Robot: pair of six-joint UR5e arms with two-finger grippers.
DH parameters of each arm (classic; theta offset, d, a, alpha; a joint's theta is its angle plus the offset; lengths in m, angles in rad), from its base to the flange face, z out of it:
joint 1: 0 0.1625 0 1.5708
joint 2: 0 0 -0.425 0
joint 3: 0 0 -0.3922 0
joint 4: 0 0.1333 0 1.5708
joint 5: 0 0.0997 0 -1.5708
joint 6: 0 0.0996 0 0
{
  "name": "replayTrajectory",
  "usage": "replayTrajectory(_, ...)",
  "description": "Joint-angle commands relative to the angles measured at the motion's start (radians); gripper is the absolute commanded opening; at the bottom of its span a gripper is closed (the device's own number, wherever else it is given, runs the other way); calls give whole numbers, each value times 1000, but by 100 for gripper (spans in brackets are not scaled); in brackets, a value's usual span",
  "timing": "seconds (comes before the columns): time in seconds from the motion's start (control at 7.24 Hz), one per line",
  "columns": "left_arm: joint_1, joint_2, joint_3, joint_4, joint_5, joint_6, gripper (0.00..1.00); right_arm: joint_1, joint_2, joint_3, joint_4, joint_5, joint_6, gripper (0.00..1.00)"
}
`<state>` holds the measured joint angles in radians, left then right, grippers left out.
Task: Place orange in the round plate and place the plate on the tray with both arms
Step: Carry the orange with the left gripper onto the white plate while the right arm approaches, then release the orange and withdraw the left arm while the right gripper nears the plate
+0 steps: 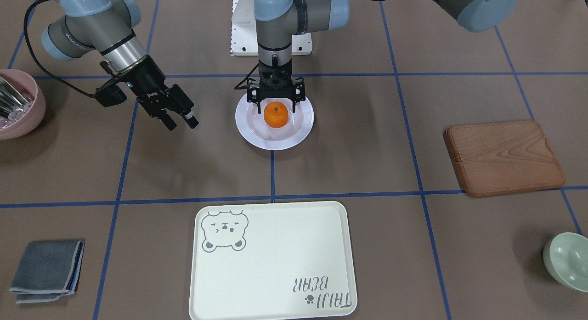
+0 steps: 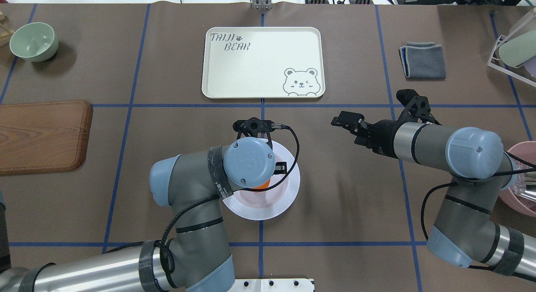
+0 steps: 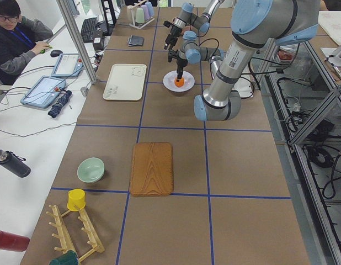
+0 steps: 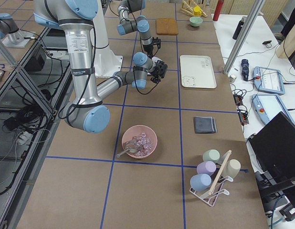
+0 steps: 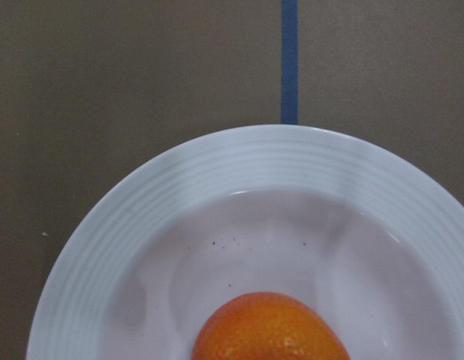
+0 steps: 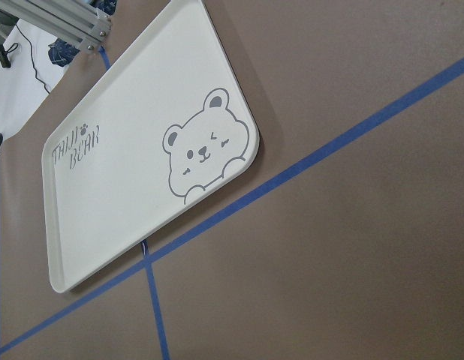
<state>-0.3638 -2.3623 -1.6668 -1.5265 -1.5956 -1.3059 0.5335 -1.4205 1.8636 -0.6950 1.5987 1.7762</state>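
A: Where does the orange (image 1: 276,115) lie?
B: In the well of the round plate (image 1: 275,144), which sits on the bench (image 1: 367,173).
A: And the left gripper (image 1: 274,109)?
B: It hangs straight down over the plate. Its fingers are spread wider than the fruit, one on each side, and do not seem to press it.
A: The right gripper (image 1: 182,122)?
B: Off to the plate's side, toward the robot's right, tilted above the bench with its fingers apart.
A: The tray (image 1: 275,265)?
B: Across the plate from the robot's base, well apart from it.
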Motion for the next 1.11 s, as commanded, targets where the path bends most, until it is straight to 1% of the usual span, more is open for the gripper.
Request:
replayTrajectory(0.0,-183,119,-115,11,-132,173,98,-103,0,6,0,-148,58,100)
replayTrajectory(0.14,-310,180,-129,8,-220,312,98,-157,5,3,-1,-213,184,98)
replayTrajectory(0.28,-445,239,-128,11,-295,436,98,-187,35,3,-3,-221,216,98)
replayTrajectory(0.41,-549,291,-126,3,-341,495,98,-243,40,2,-1,-288,289,98)
replayTrajectory(0.55,-670,335,-119,3,-424,622,98,-315,78,-6,-4,-389,314,98)
replayTrajectory(0.69,-775,374,-67,11,-508,690,98,-352,113,-10,-9,-432,375,98)
replayTrajectory(0.83,-846,412,15,-13,-511,831,98,-375,123,-15,-11,-440,382,98)
replayTrajectory(0.97,-938,420,72,-15,-521,970,98,-397,121,-17,-12,-445,382,98)
